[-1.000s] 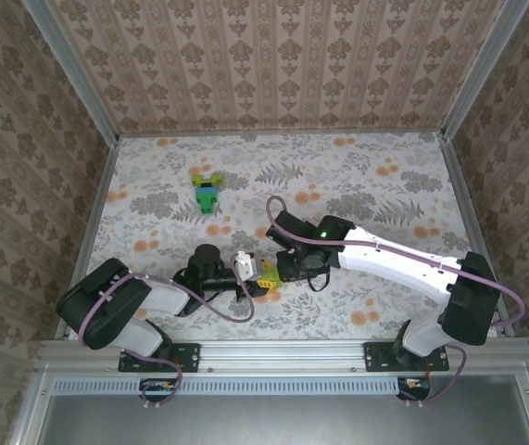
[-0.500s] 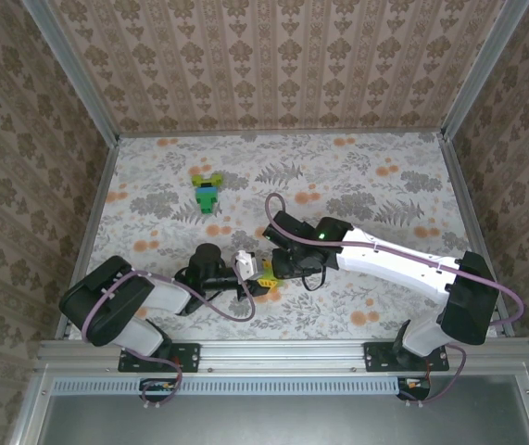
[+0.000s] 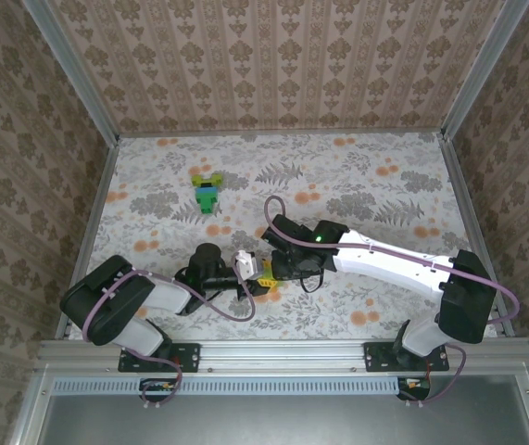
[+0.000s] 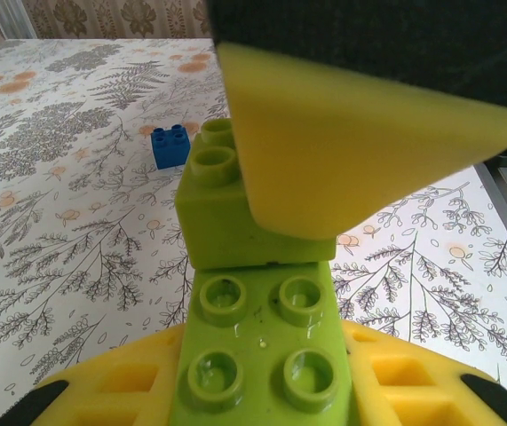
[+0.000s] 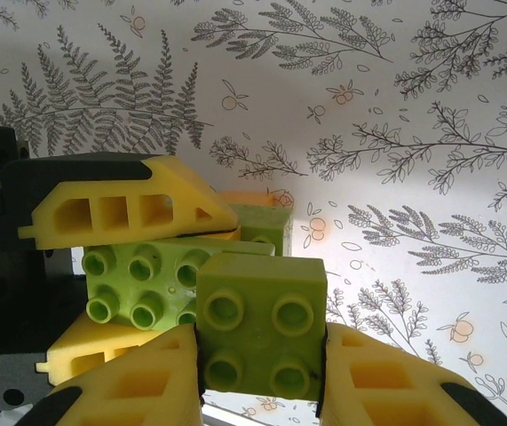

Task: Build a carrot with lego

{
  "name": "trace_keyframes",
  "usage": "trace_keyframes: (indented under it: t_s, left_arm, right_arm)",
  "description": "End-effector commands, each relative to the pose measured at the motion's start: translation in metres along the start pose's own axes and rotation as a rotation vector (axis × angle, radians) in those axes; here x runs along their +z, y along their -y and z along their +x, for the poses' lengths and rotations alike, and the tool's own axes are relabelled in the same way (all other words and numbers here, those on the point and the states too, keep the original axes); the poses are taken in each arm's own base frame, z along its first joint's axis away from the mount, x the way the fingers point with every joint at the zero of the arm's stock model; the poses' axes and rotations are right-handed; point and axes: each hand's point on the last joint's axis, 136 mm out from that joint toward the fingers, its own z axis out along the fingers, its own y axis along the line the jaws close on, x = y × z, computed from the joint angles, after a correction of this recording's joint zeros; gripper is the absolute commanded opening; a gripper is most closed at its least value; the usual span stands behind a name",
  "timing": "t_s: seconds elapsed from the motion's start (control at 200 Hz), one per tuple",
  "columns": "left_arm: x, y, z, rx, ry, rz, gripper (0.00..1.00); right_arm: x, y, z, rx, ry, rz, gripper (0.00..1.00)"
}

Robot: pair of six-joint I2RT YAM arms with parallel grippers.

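**Q:** Entry one, nearest the bases?

**A:** The carrot (image 5: 142, 284), a part-built lime stack with an orange bit behind. My left pincer (image 4: 266, 382) is closed narrowly on its lime base. Touching the carrot: a lime brick (image 5: 262, 319), clamped by its side walls in my right pincer (image 5: 262, 373).

**Q:** Handling?

**A:** Light, rigid, glossy plastic, I judge. Take the flat walls, leave the studs free, and press square or it skews or slips.

**Q:** Beyond the carrot?

**A:** One blue brick (image 4: 170, 146) loose on the desk (image 4: 67, 222), near the carrot. Well beyond the carrot, a green-and-blue lego cluster (image 3: 207, 193). Obstruction: my two pincers crowd each other at the carrot, leaving little room to regrip.
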Motion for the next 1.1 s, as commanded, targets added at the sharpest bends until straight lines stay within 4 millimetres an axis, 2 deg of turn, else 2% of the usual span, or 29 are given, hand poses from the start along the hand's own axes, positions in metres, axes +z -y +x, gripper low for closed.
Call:
trace_keyframes:
  t_s: [0.0,0.525,0.76,1.095]
  left_arm:
    - [0.001,0.002,0.021,-0.029,-0.069,0.006,0.29]
    - [0.001,0.001,0.023,-0.034,-0.075,0.001,0.28]
    - [0.003,0.0,0.024,-0.037,-0.08,0.001,0.28]
    - [0.003,-0.002,0.024,-0.041,-0.085,-0.003,0.27]
  right_arm:
    - [0.013,0.014,0.009,0.009,-0.023,0.077,0.26]
    - [0.032,0.023,0.028,-0.025,-0.09,0.15,0.27]
    - [0.021,0.016,0.017,-0.052,-0.065,0.143,0.29]
    - [0.001,-0.004,0.0,-0.094,-0.011,0.074,0.6]
